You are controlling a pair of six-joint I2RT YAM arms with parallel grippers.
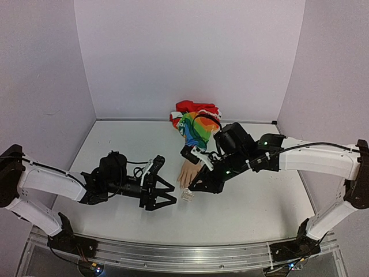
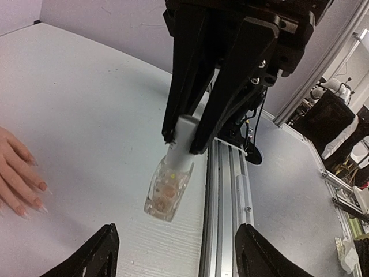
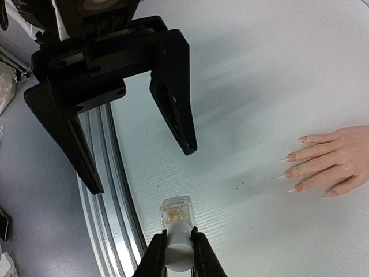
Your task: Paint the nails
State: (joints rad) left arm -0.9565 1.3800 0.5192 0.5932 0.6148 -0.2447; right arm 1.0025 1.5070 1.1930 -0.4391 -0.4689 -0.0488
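The fake hand (image 1: 188,173) lies palm down mid-table, its rainbow sleeve (image 1: 196,130) running toward the back wall. Its nails (image 3: 291,157) are pinkish with pale tips, and they also show at the left edge of the left wrist view (image 2: 40,186). A small clear bottle (image 3: 177,212) with a white cap (image 3: 180,254) hangs tilted just above the table, in front of the fingertips. My right gripper (image 3: 179,245) is shut on that cap. My left gripper (image 1: 167,194) faces the bottle (image 2: 167,190) from the left, open, with nothing between its fingers (image 2: 95,254).
An aluminium rail (image 2: 222,202) runs along the table's near edge, in front of the bottle. Red cloth (image 1: 196,107) is bunched behind the sleeve at the back wall. Pale walls close in the table on three sides.
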